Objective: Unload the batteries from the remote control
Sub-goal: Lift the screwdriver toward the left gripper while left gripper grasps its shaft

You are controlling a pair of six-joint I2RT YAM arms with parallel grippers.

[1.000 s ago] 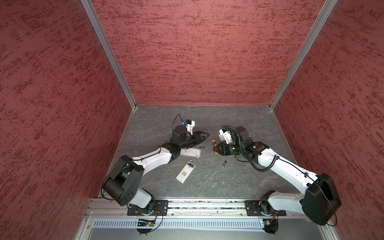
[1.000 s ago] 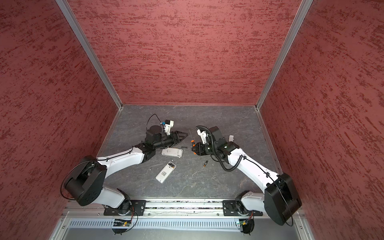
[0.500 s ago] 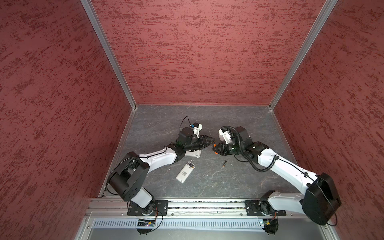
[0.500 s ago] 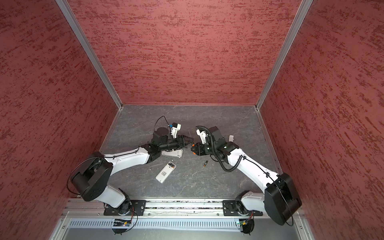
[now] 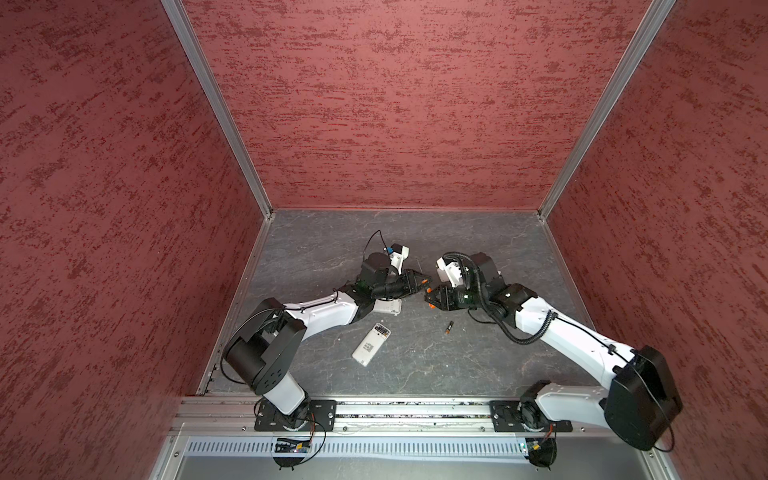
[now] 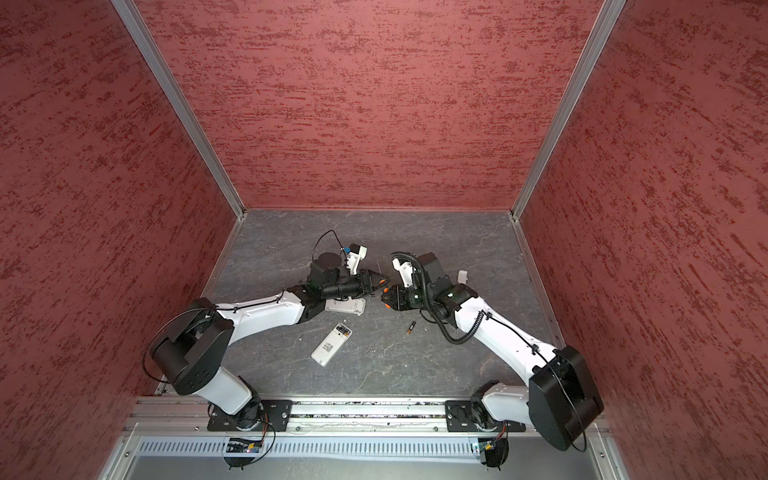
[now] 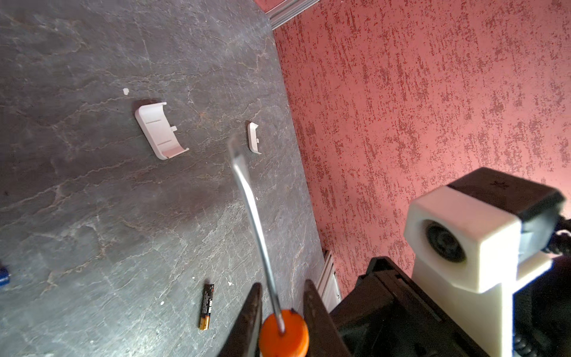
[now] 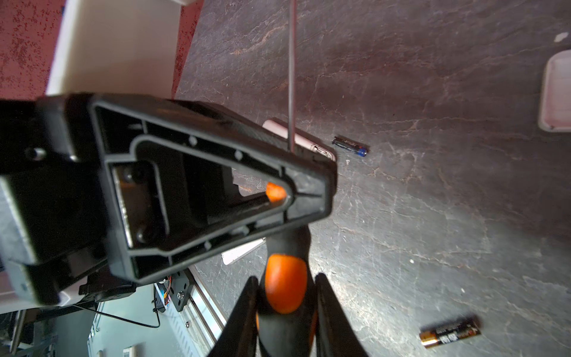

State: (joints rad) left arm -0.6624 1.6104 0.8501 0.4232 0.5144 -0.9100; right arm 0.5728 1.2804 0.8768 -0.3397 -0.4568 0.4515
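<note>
Left wrist view: gripping the screwdriver (image 7: pixel 283 333) by its orange front collar with the left claw (image 7: pixel 282 289), still closing, shaft end leading straight out ahead. Clamping the same tool further back, on the orange-and-black handle, with the right claw (image 8: pixel 285 279), closed only to the handle's width. Reads as a mid-air handover between the two, probably to put the blade in the arm nearer the remotes for prying; cannot tell which way it is meant to pass.

Loose on the table (image 7: pixel 92 216): one of the batteries (image 7: pixel 206 306), gold-ended, below and near the right claw, on its base-rail side; another, blue-tipped (image 8: pixel 349 145), beyond the left claw from the right wrist, just off the end of a white remote (image 8: pixel 296 137). Second remote (image 5: pixel 371 344) on the base-rail side of the left claw in both top views, compartment end open; too small to tell whether cells remain inside. Two white covers (image 7: pixel 160 129) well ahead of the left claw, off already. Nothing between blade and remotes but the left arm (image 5: pixel 324 311), lying over the nearer one.
</note>
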